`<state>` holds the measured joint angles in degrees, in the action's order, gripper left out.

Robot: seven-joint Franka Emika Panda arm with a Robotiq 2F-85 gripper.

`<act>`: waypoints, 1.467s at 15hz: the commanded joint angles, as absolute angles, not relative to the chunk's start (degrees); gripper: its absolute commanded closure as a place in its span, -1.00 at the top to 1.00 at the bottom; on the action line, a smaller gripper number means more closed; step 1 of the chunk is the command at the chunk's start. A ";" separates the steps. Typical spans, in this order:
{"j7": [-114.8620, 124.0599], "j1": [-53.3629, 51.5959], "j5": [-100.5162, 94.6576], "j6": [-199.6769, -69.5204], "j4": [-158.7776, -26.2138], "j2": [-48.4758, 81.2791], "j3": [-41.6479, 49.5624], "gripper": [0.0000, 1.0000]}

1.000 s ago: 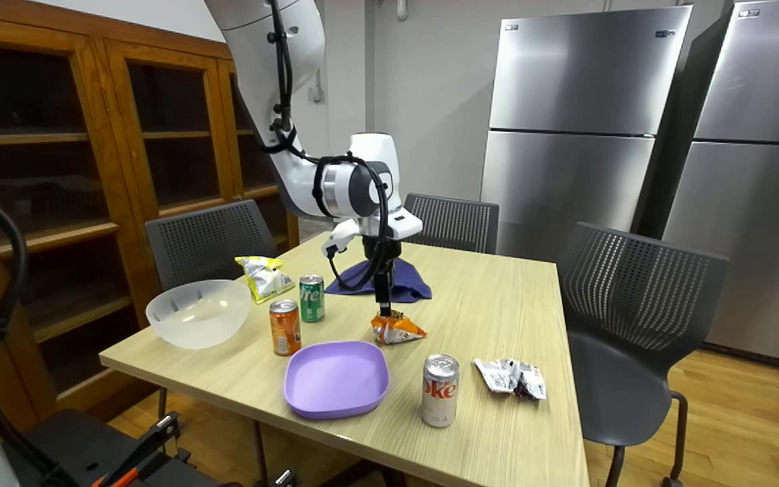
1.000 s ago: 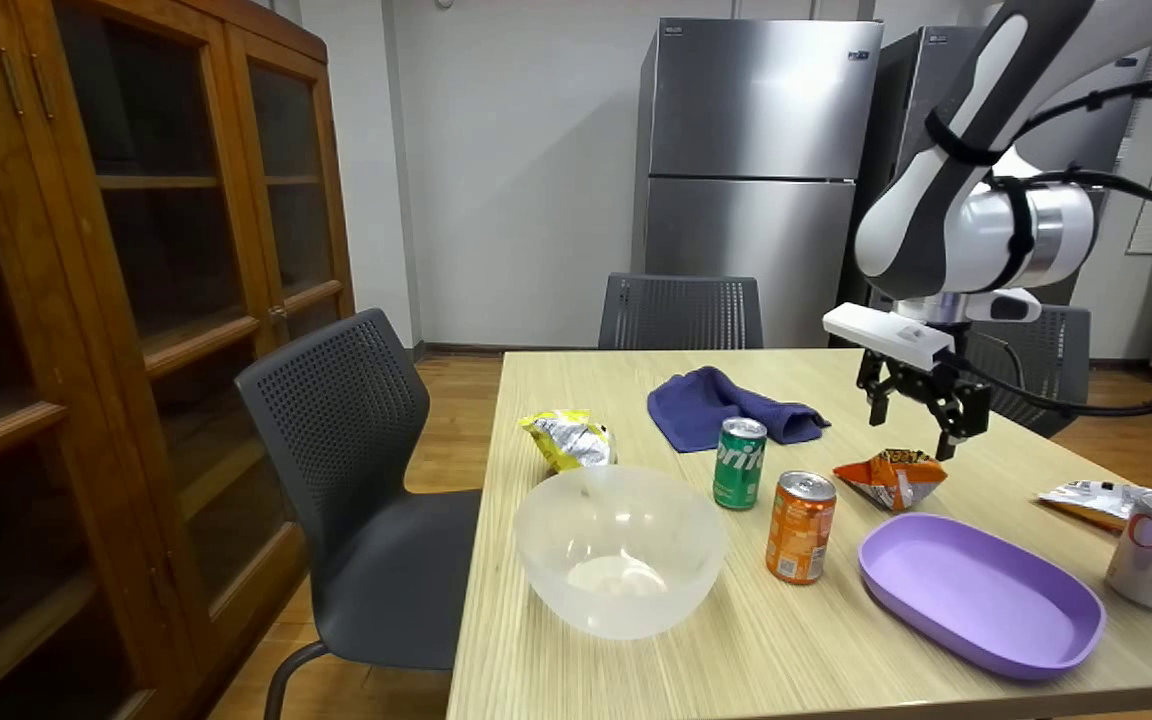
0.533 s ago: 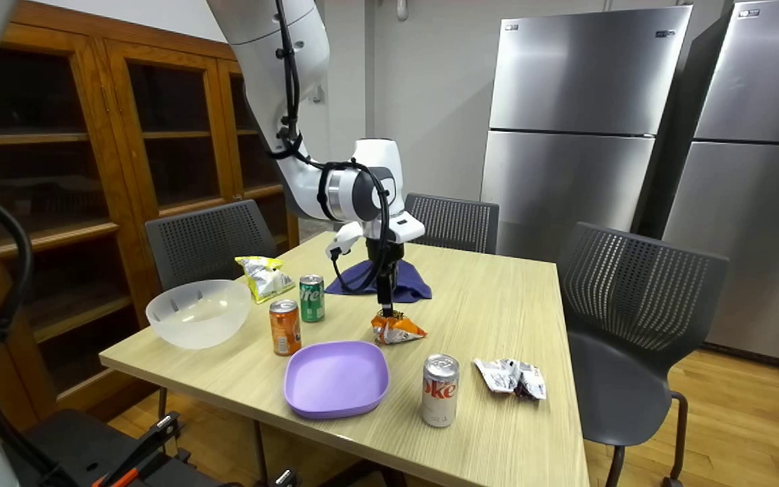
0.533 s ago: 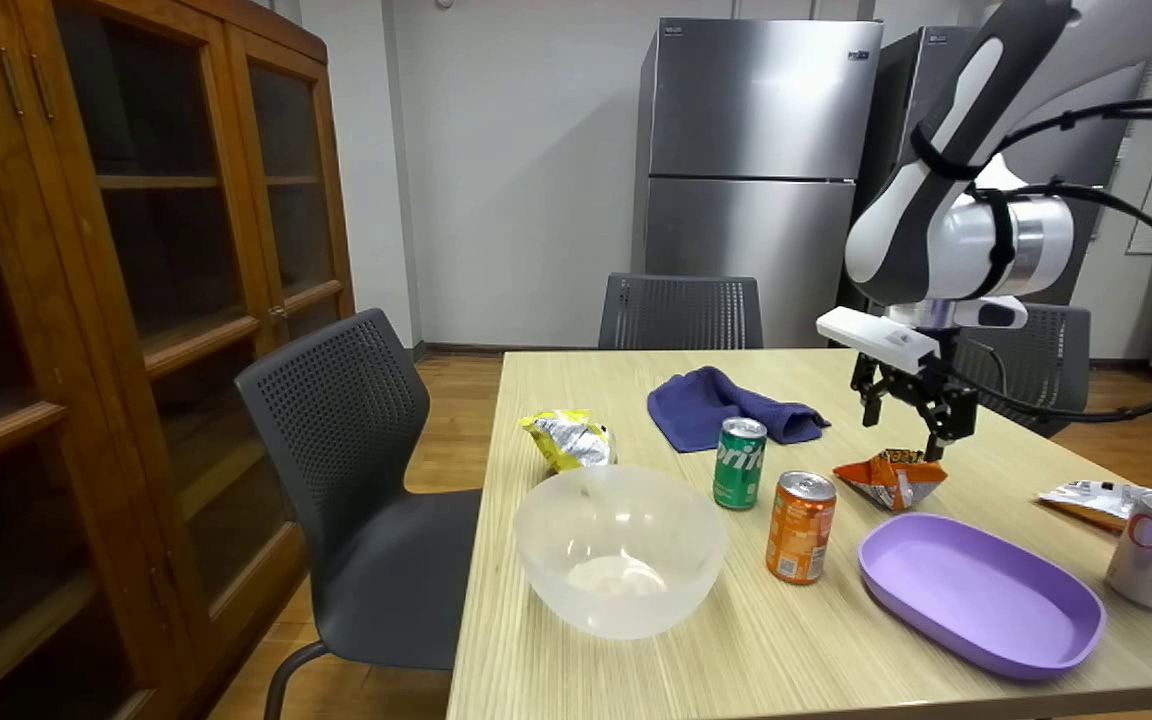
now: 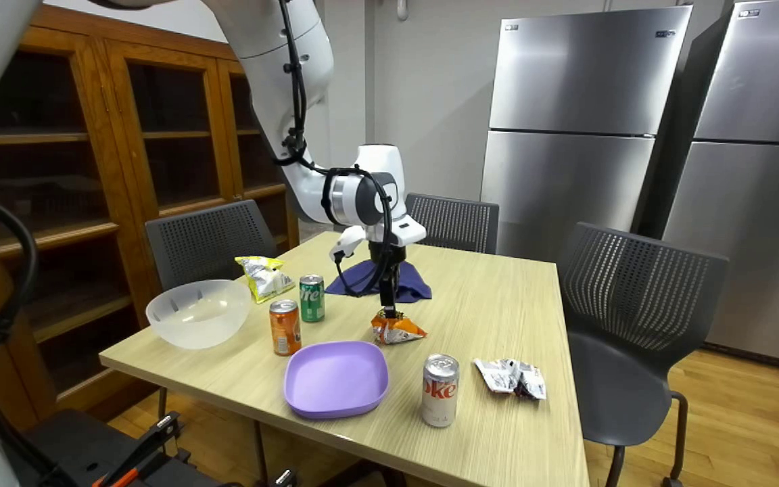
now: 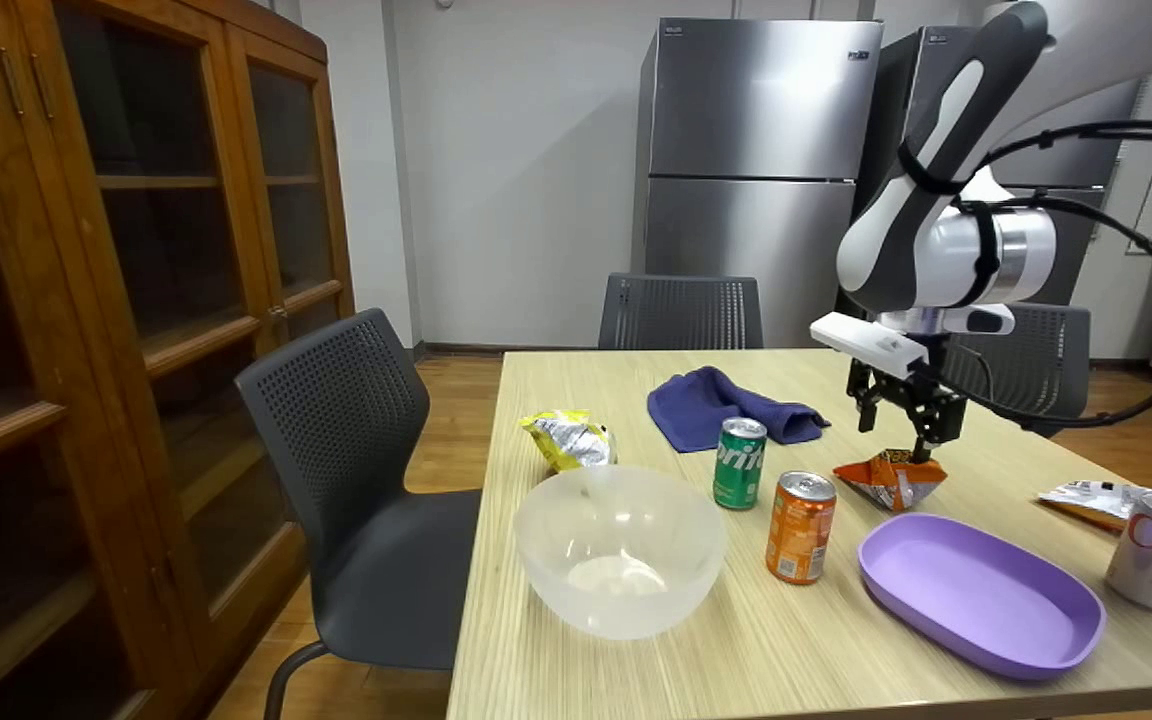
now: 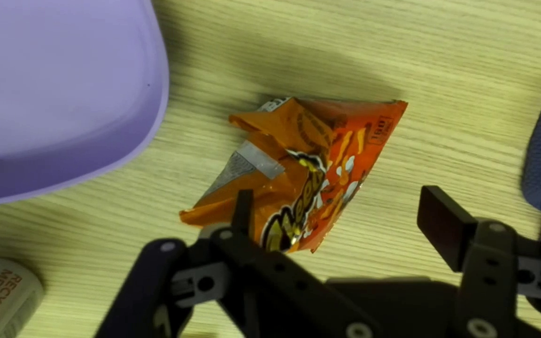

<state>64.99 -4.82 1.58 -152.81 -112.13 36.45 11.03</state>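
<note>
Your gripper (image 7: pixel 341 211) is wide open, holding nothing. The orange snack bag (image 7: pixel 296 173) is on the table (image 7: pixel 439 61), 10 o'clock from mid-gap in the wrist view, one finger (image 7: pixel 243 211) overlapping it. Go straight down and I reckon that finger could squash it.

Gripper (image 7: pixel 338 211), near and far
Up close in the wrist view, we look down past it; both exterior views look toward it from well back, sharing the purple tray (image 5: pixel 335 379) before it.
</note>
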 commanded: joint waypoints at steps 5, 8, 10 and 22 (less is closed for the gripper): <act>65.91 -5.67 2.70 -151.14 -109.95 37.49 11.46 -0.47; 66.01 -5.76 2.64 -151.19 -110.15 37.36 11.57 -0.94; 66.08 -5.79 2.62 -151.19 -110.30 37.26 11.64 -1.00; 65.18 -7.16 1.35 -151.83 -113.44 32.86 11.97 -1.00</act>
